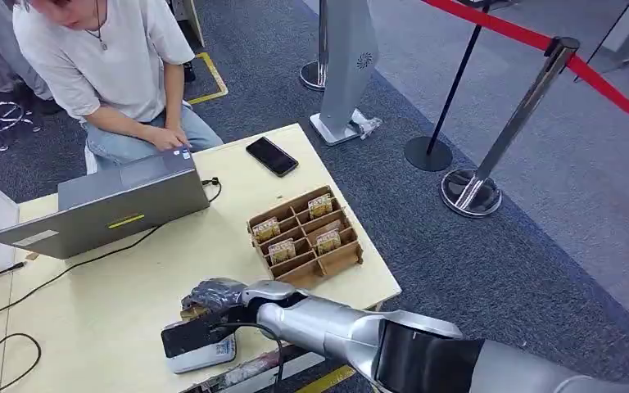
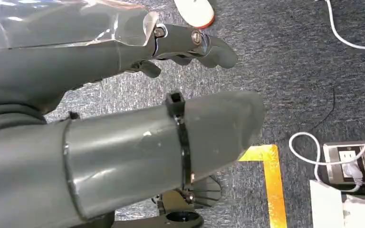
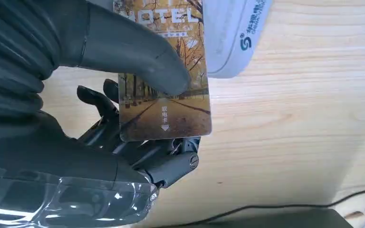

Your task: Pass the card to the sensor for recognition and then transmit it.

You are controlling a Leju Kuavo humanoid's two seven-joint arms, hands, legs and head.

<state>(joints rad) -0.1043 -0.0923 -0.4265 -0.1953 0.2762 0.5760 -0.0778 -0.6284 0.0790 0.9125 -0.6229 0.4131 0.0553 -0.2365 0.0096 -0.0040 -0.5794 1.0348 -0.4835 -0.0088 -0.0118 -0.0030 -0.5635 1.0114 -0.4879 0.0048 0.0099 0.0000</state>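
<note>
Head view, lower centre of frame: right hand (image 1: 213,296) reaches across the pale wooden table (image 1: 115,303) from the lower right, silver forearm trailing behind it. Hand sits just above the sensor (image 1: 199,344), a white flat box at the table's near edge, lower left of centre.

Right wrist view: card (image 3: 164,90) is pinched between the thick grey thumb (image 3: 138,52) on its face and the darker fingers (image 3: 166,164) behind it. Card shows an autumn tree-lined road, "HOTEL" lettering near the frame's top, small characters and an arrow lower down. Its upper edge lies against or over the rim of the sensor (image 3: 233,38), seen at top centre as a pale blue-white rounded body with a logo; contact cannot be told.

Left hand (image 2: 185,45), left wrist view: hangs over grey carpet, fingers open at upper centre, nothing in them.

Middle of the head view: brown cardboard divider box (image 1: 305,237) with several more cards standing in its compartments. Black phone (image 1: 271,155) lies face up above it, toward the table's far edge. Grey laptop (image 1: 106,205) at left, open, lid toward camera; a person (image 1: 106,57) in a light T-shirt sits behind it at upper left, hands together in the lap. Black cable runs across the table's left part. Stanchions with red rope at upper right
</note>
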